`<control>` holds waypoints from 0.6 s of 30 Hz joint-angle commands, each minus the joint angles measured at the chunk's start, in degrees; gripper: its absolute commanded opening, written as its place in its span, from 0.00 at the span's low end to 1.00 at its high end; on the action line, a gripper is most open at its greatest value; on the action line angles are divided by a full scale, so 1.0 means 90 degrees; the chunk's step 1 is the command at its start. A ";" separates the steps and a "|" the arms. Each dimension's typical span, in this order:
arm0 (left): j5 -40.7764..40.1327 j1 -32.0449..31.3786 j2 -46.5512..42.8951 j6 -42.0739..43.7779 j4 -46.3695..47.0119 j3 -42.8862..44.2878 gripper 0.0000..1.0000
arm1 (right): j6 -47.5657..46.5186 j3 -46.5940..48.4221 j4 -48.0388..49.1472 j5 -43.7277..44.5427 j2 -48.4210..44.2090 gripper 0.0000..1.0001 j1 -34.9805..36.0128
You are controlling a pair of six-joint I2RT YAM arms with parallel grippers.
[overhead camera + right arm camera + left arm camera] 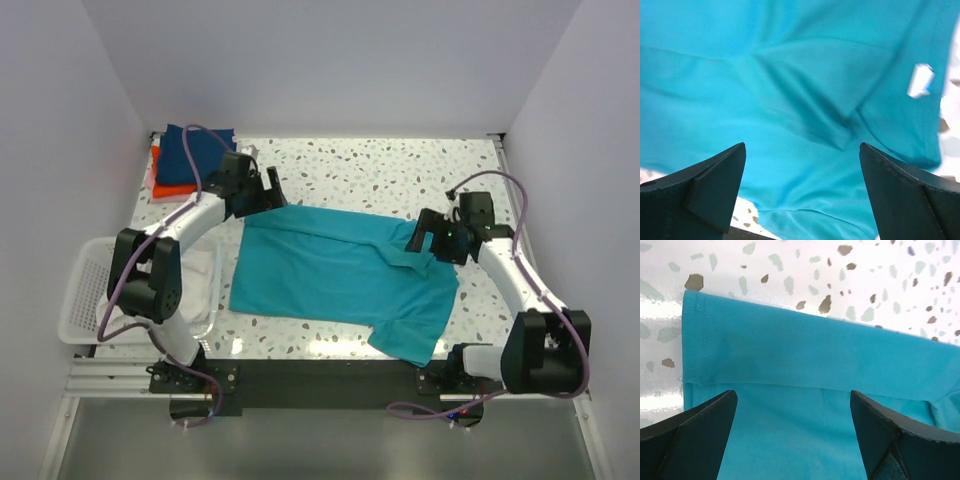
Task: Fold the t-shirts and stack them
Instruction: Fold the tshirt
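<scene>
The teal t-shirt (340,280) lies spread on the speckled table, partly folded, one sleeve hanging toward the front edge. My left gripper (268,192) is open over its far left corner; the hemmed edge fills the left wrist view (805,355). My right gripper (420,240) is open over the shirt's right side near the collar, where the right wrist view shows creased teal cloth (790,100) and a small white label (920,80). Folded navy (195,150) and orange-red (160,175) shirts are stacked at the far left corner. A pink shirt shows beneath them.
A white slatted basket (85,290) stands at the left edge with white cloth (200,275) in it. White walls enclose the table on three sides. The arms' bases sit on a black rail (320,380) at the near edge.
</scene>
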 commanded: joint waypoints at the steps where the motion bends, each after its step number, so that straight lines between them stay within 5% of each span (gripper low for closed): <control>1: 0.0270 -0.0027 -0.0328 0.0152 0.0157 0.0295 1.00 | -0.0184 0.0313 0.0225 -0.1228 -0.0447 0.99 0.0043; 3: 0.0338 -0.0027 -0.0154 0.0152 0.0148 0.0480 1.00 | -0.0135 0.0361 0.0421 -0.1300 -0.0458 0.99 0.0402; 9: 0.0476 -0.0027 0.0637 0.0210 0.0167 0.0793 1.00 | -0.0349 0.1005 0.0109 0.0495 0.0313 0.99 0.2180; 18: 0.0262 0.0002 0.1117 0.0210 0.0265 0.0482 1.00 | -0.0320 0.1308 0.0392 0.0662 0.1708 0.99 0.2553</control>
